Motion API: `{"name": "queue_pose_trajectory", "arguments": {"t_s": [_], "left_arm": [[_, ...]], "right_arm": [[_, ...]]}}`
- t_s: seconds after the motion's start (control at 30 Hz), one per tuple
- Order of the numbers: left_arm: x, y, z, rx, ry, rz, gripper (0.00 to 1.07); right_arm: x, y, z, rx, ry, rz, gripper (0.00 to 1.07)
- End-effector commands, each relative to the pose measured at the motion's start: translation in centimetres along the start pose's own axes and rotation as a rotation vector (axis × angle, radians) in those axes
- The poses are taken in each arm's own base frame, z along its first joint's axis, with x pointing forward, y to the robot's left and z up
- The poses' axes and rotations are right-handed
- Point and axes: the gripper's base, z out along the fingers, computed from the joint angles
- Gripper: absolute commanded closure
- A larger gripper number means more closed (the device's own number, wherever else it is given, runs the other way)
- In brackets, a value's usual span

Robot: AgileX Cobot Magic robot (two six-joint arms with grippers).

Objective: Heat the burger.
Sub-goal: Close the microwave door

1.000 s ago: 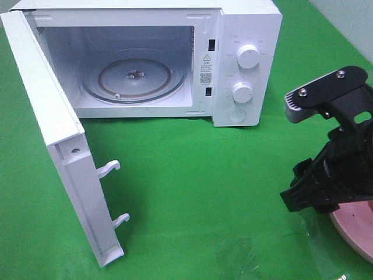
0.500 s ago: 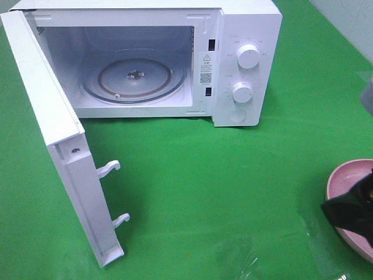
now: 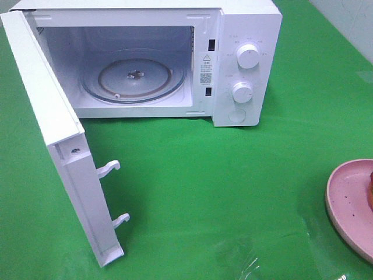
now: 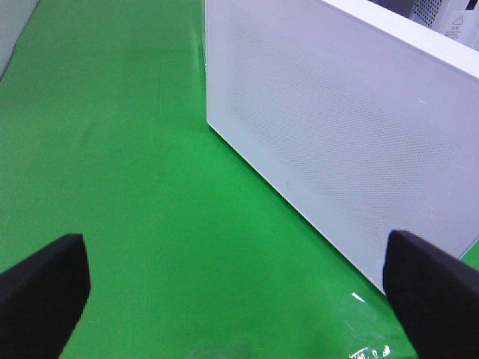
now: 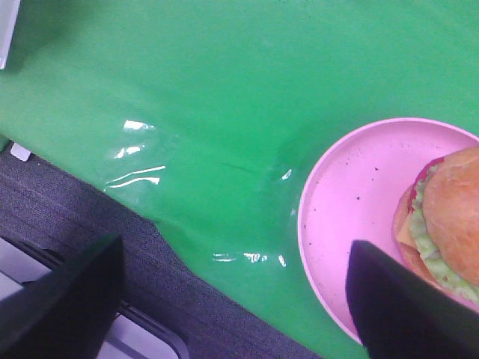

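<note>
At the left of the high view, the microwave door [image 3: 55, 140] is standing swung wide, exposing the cavity and its glass turntable [image 3: 134, 79]; nothing is sitting on the turntable; the microwave [image 3: 245, 64] is occupying the upper middle of the green table [image 3: 221, 175].

The left claw [image 4: 236, 288] is hanging released, jaws spread wide with nothing between them, facing the outer face of the door; it is lying well apart from the burger, so it is the farther arm.

At the far right edge of the high view, the pink plate [image 3: 347, 201] is resting on the table, with only a sliver of the burger [image 3: 370, 189] showing at the frame edge; the plate is sitting well apart from the microwave, to its right and nearer the table's front edge.

The right claw [image 5: 232, 299] is standing released and empty, jaws parted wide; in its wrist view the burger [image 5: 449, 224] is lying off to one side of the jaw gap, on the far part of the pink plate [image 5: 352, 194], not between the jaws; the right arm is judged the nearer one, and the coming move is likely requiring a sideways shift to centre the jaws over the bun; being round, the burger is presenting no long axis.
</note>
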Motion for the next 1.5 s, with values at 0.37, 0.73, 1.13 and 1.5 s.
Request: {"name": "queue_pose_trajectory", "arguments": {"t_s": [0.37,0.73,1.13,1.5], "left_arm": [[0.0,0.0,0.0,-0.006,-0.012,-0.001,0.06],[0.0,0.0,0.0,-0.006,-0.012,-0.001,0.06],[0.0,0.0,0.0,-0.005,-0.012,-0.002,0.06],[0.0,0.0,0.0,-0.006,-0.01,-0.001,0.06]], "right_arm": [[2.2,-1.3,-2.6,0.064,-0.079,0.086,0.31],[4.6,-1.2,-5.4,0.213,-0.275,0.191,0.31],[7.0,0.2,-6.9,0.361,-0.416,0.295,0.31],[6.9,-0.3,-5.3,0.365,-0.442,0.287,0.31]]}}
